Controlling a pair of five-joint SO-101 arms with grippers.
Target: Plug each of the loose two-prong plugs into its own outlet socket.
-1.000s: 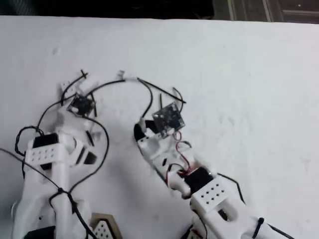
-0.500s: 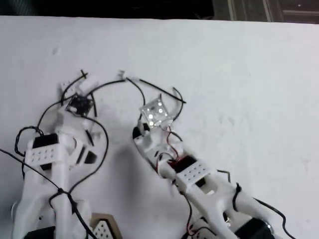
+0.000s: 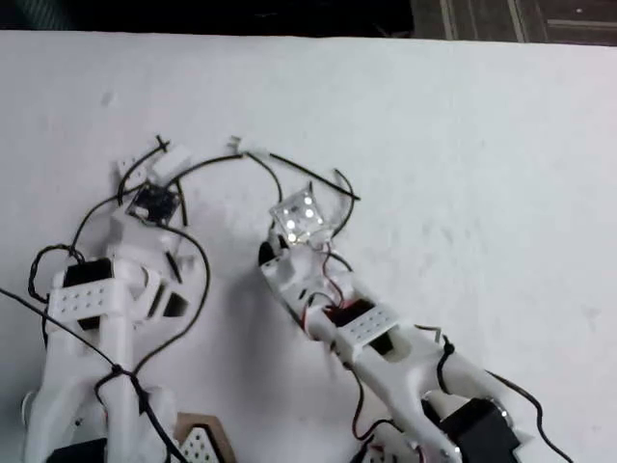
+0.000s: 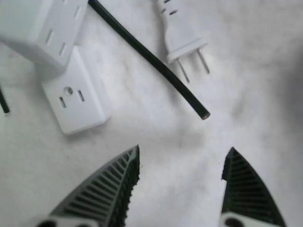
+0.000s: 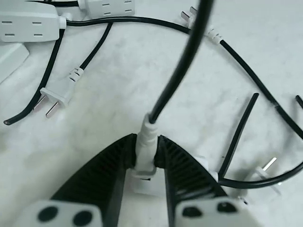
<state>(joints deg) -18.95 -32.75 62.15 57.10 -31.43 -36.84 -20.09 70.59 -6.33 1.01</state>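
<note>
Right wrist view gives me the right gripper [image 5: 146, 142] clamped on a white plug [image 5: 145, 156], both jaws pressed against its sides. The plug's black cord [image 5: 180, 71] rises from between the fingertips and runs away ahead. Beyond that gripper and off to one side, a loose plug [image 5: 60, 94] lies flat on the table [image 5: 118, 111], its two prongs bare and touching nothing. Farther ahead I see a white outlet block [image 5: 28, 21] and a second outlet block [image 5: 106, 6], with black cords running past both. Close to the gripper's other side a third plug [image 5: 262, 174] lies among crossing cords, with one prong showing.

On the left wrist view, the left gripper [image 4: 184, 151] sits over the table with its jaws spread wide and nothing between them. Ahead of it lies a free plug [image 4: 182, 33], unplugged, its prongs pointing back toward the gripper. A cut cord end [image 4: 201, 112] lies just beside those prongs, nearer the gripper. Ahead of the opposite finger, a single outlet socket [image 4: 75, 97] lies face up with its slots empty, right against a larger socket block [image 4: 40, 23] beyond it.

From the high view, the left arm [image 3: 96, 299] and the right arm [image 3: 376, 338] stand apart. The tangle of cords and plugs spreads just ahead of both grippers.
</note>
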